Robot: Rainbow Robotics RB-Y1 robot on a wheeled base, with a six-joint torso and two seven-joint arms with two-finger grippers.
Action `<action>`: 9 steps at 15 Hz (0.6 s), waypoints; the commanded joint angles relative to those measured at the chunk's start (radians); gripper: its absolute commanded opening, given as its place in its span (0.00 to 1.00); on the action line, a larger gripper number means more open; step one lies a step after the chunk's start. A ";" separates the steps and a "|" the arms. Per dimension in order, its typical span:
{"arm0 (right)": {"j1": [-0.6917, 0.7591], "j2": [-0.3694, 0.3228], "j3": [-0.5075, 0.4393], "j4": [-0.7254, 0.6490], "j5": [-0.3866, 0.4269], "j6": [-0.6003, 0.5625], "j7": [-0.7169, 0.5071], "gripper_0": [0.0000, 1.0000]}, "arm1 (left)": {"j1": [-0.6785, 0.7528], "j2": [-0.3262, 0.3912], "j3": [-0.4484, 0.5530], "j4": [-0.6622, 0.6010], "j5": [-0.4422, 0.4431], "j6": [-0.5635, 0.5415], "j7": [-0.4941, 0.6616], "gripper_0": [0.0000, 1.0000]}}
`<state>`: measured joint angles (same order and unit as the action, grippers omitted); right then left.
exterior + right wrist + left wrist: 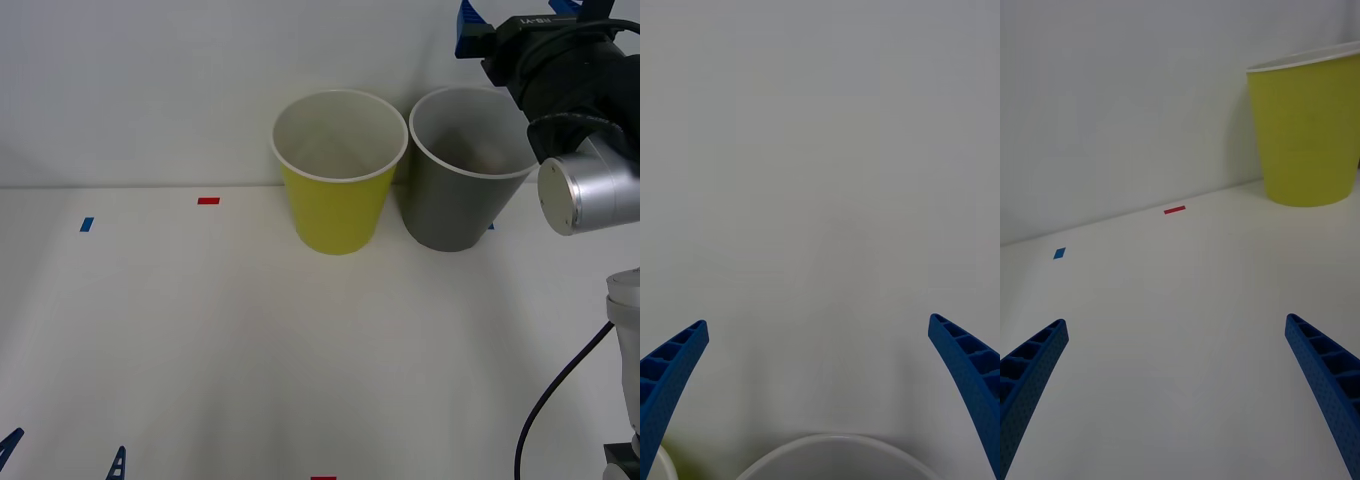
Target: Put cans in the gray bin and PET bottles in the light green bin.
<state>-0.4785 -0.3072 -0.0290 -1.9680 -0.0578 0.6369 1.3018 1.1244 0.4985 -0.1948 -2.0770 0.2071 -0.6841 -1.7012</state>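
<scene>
At the near left edge of the white table [200,340], the left gripper [62,458] sits low, its blue fingers [1330,382] spread wide apart with nothing between them — only the tips poke into the front view. Farther back on the left lie a small blue tape mark [87,224] and, to its right, a red tape mark [208,200]; another red mark [323,478] sits at the near edge.

In the middle, against the back wall, stands the light green bin [338,175], upright, its white rim and white inside on show; no object can be made out inside it. Just beside it on the right, rims touching or nearly so, stands the gray bin [462,170], also upright — its pale inside looks bare as far as the camera sees down into it.

On the far right, the right arm is raised, and the right gripper [820,390] hangs above the gray bin's rim [835,454], facing the wall, with its fingers [670,375] held wide apart and gripping nothing.
</scene>
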 commanded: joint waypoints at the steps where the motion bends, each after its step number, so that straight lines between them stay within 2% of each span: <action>1: 0.000 0.000 -0.005 0.000 0.001 0.000 0.004 1.00 | 0.000 0.000 0.000 0.000 0.000 0.000 0.000 1.00; 4: 0.026 -0.007 -0.008 -0.043 -0.001 0.000 0.008 1.00 | 0.000 0.000 0.000 0.000 0.000 0.000 0.000 1.00; 9: 0.241 -0.027 -0.005 -0.279 -0.045 0.000 0.008 1.00 | 0.000 0.000 0.000 0.000 0.000 0.000 0.000 1.00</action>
<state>-0.2881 -0.3291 -0.0332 -2.1934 -0.0900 0.6361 1.3099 1.1244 0.4985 -0.1948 -2.0770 0.2071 -0.6842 -1.7012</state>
